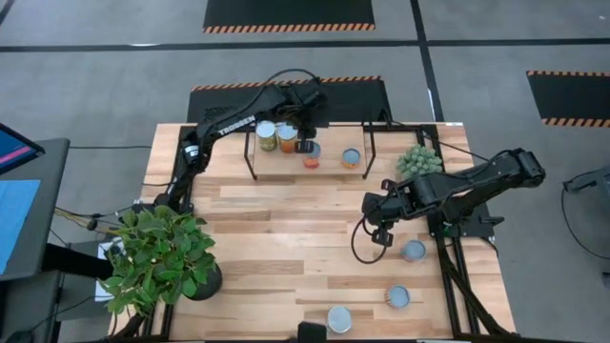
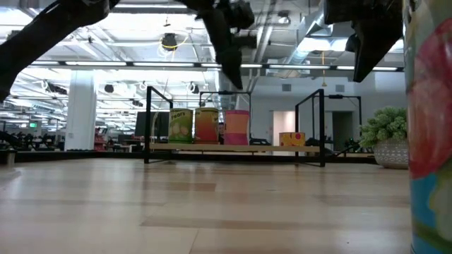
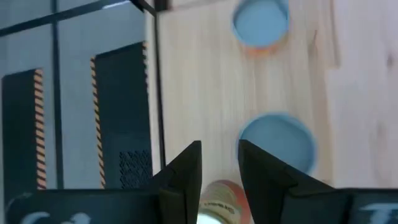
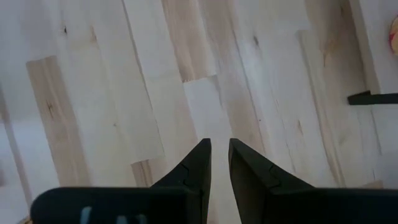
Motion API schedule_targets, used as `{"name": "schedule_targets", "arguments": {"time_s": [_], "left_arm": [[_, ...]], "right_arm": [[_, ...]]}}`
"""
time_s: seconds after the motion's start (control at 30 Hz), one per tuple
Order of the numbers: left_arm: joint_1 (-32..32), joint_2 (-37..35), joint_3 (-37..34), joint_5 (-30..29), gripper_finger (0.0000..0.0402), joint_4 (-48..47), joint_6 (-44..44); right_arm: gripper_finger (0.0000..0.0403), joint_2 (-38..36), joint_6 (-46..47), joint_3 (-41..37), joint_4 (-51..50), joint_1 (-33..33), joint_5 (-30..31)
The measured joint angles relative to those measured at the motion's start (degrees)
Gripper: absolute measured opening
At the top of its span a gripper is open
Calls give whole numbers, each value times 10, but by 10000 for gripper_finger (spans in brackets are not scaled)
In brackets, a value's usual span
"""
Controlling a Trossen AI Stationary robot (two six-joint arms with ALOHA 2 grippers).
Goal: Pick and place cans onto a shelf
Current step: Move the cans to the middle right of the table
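Jaws on my left gripper (image 1: pixel 307 145) move well above the small tin with the pink-red side label (image 1: pixel 312 157), which stands on the low light-wood shelf on thin black metal legs (image 1: pixel 334 172) along the far edge of the pale plank bench (image 1: pixel 286 238); whether they are fully parted I cannot tell, though in my left wrist view a narrow gap shows between them and nothing sits in it. That tin stands beside two others, a green-labelled tin (image 1: pixel 266 134) and an orange-labelled tin (image 1: pixel 287 136), toward the shelf's left end, and a fourth silvery-blue-topped tin (image 1: pixel 351 157) stands apart toward the shelf's right half. I judge this the moment after a placement: the pink-red tin looks set down and I have let go. My right gripper (image 1: pixel 379 232) hovers over bare wood right of the bench's middle, its jaws a little apart and empty. Three silvery-topped tins remain on the bench near the right edge and near-right corner (image 1: pixel 414 251) (image 1: pixel 398 297) (image 1: pixel 339 318). Next, my left arm should stay high so the neighbouring tins are not knocked, and the right should move to the nearest loose tin, open wider, and descend squarely over it.
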Motion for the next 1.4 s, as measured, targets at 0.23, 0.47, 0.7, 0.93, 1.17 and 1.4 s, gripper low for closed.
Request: {"name": "schedule_targets", "arguments": {"time_s": [0.23,0.47,0.7,0.93,1.17,1.4], "left_arm": [[-31,-60,-25,124,94,-85,-34],[-53,-67,-53,252,94,-216,13],[-59,-97,-183,261,94,-215,9],[-65,-149,-333,299,93,-186,26],[-77,-184,-437,269,93,-51,-25],[-122,-188,-499,266,93,205,-25]], "right_arm": [[82,0,30,0,-21,54,-1],[82,0,126,-8,-74,124,-1],[82,0,354,-51,-180,189,-89],[82,0,402,-70,-178,221,-96],[82,0,422,-95,-162,222,-77],[82,0,419,-100,-145,222,-67]]}}
